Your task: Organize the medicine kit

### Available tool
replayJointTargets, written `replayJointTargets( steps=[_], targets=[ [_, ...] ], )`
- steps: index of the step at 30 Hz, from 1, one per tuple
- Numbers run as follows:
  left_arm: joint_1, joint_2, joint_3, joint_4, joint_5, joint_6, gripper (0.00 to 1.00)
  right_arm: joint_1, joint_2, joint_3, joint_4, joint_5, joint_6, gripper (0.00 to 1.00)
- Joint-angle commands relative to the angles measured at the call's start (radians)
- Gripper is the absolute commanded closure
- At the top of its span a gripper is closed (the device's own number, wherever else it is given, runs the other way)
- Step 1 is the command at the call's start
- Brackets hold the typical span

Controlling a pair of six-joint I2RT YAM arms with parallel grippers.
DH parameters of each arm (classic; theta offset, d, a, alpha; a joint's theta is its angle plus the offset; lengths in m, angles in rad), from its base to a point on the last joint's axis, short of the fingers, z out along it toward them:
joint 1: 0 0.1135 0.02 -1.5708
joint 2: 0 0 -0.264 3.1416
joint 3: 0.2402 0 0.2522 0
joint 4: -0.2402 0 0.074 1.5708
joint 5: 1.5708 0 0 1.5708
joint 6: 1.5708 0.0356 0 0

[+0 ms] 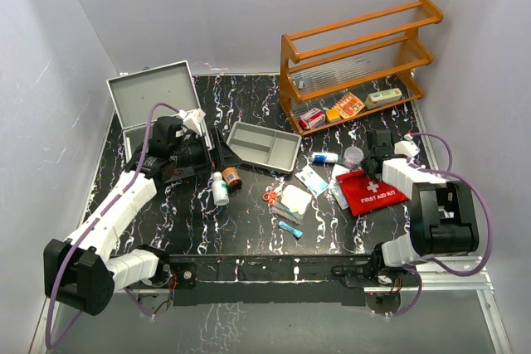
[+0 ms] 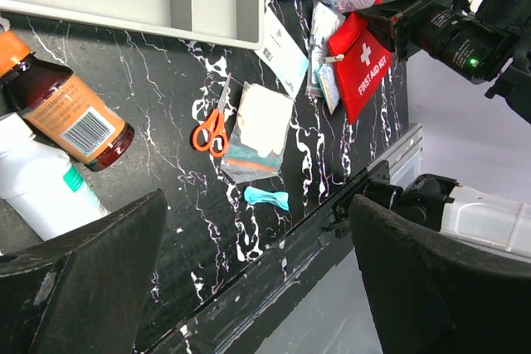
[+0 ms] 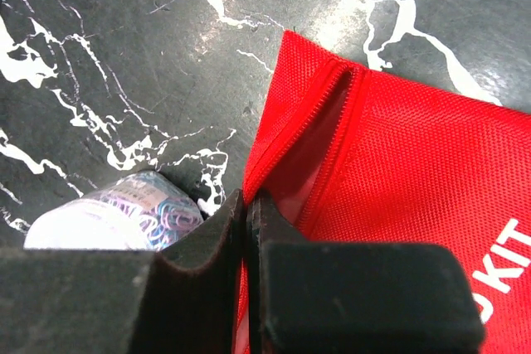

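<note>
Black right end effector (image 3: 246, 202), right side of the table, pinches the thin edge of the red fabric first-aid pouch (image 3: 398, 163); lifted, it could slip out. The left end effector (image 2: 257, 205) gapes wide.

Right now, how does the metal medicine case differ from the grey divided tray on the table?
The medicine kit has a hinged lid standing open; the divided tray has none. The kit sits at the far left corner, partly hidden by the left arm; the tray lies unobstructed mid-table. The tray's compartments look empty; the kit's inside is mostly hidden. Both are grey and rectangular.
</note>
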Motion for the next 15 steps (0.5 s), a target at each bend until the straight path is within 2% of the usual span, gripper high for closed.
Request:
replayJointTargets(
  steps=[1, 6, 10, 15],
  targets=[
    [-0.016, -0.019, -0.007, 0.031, 0.047, -0.020, 0.11, -0.004, -0.121, 0.036, -0.056, 0.016, -0.015, 1.00],
    [-0.051, -0.014, -0.019, 0.097, 0.067, -0.057, 0.11, -0.004, -0.280, 0.084, -0.198, -0.034, -0.057, 1.00],
    [-0.094, 0.001, -0.028, 0.163, 0.068, -0.090, 0.11, -0.002, -0.402, 0.100, -0.254, -0.192, -0.109, 1.00],
    [-0.178, 0.040, -0.023, 0.252, 0.041, -0.134, 0.11, 0.002, -0.504, 0.112, -0.286, -0.473, -0.171, 1.00]
  ],
)
